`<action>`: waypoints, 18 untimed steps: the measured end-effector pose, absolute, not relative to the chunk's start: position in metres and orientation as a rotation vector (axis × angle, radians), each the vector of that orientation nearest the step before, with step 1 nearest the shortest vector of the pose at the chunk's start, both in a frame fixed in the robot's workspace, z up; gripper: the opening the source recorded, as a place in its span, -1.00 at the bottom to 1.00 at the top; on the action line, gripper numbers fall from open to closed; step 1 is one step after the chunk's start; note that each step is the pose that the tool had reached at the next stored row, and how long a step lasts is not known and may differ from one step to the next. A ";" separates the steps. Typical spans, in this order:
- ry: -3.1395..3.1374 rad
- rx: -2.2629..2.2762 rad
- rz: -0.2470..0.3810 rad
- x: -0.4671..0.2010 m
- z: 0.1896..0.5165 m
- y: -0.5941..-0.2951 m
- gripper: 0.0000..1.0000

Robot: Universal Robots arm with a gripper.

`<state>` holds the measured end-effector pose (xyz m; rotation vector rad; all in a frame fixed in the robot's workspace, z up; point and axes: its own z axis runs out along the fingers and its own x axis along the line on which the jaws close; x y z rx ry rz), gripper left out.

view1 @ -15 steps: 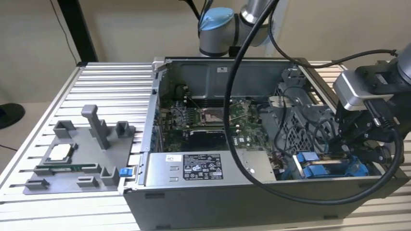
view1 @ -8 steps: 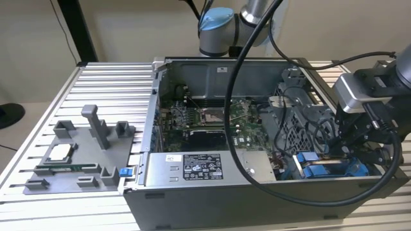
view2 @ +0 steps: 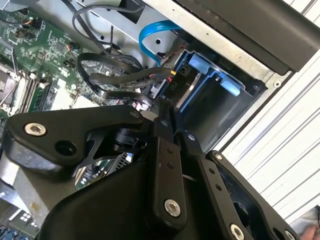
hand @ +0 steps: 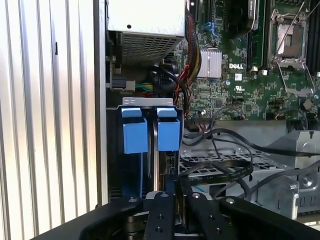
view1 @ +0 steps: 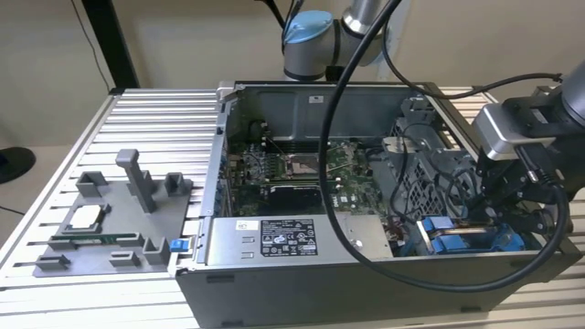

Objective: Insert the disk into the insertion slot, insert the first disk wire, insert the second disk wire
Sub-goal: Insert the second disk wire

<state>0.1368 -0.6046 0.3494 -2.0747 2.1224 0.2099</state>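
Ribbed aluminium slats formed the workbench (view1: 137,123), and an open grey computer case (view1: 366,288) sat on them with its side panel off. Beside it, toward the exterior view's left, lay a grey plastic fixture tray (view1: 119,226) with upright posts.

The gripper (hand: 175,200) hung over the drive bay at the case's corner, its two black fingers drawn close together with barely a gap; whether they pinched a connector I could not tell, since the tips were hidden among cables. The disk (hand: 157,165) appeared to be already seated on edge in the insertion slot (hand: 145,102), seen as a thin silver edge between two bright blue carrier tabs. A black flat wire (hand: 220,170) looped just beside the fingers, and a light-blue ribbon cable (view2: 150,32) curved above the bay in the second wrist view.

For the wire step, the plug would best be held square to the socket and pushed straight along the disk's length, with loose loops kept out from under the fingers.

Surfaces contrasted sharply: matte black jointed finger links with bright screws, glossy blue plastic, dull folded sheet steel, a perforated metal cage (hand: 270,165), and the green circuit board (hand: 240,65) studded with small parts.
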 end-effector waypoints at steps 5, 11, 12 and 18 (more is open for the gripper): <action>2.122 -2.074 0.203 0.137 0.347 -0.603 -1.00; 2.127 -2.079 0.192 0.137 0.343 -0.603 -1.00; 2.128 -2.078 0.191 0.137 0.342 -0.603 -1.00; 2.128 -2.078 0.191 0.137 0.342 -0.601 -1.00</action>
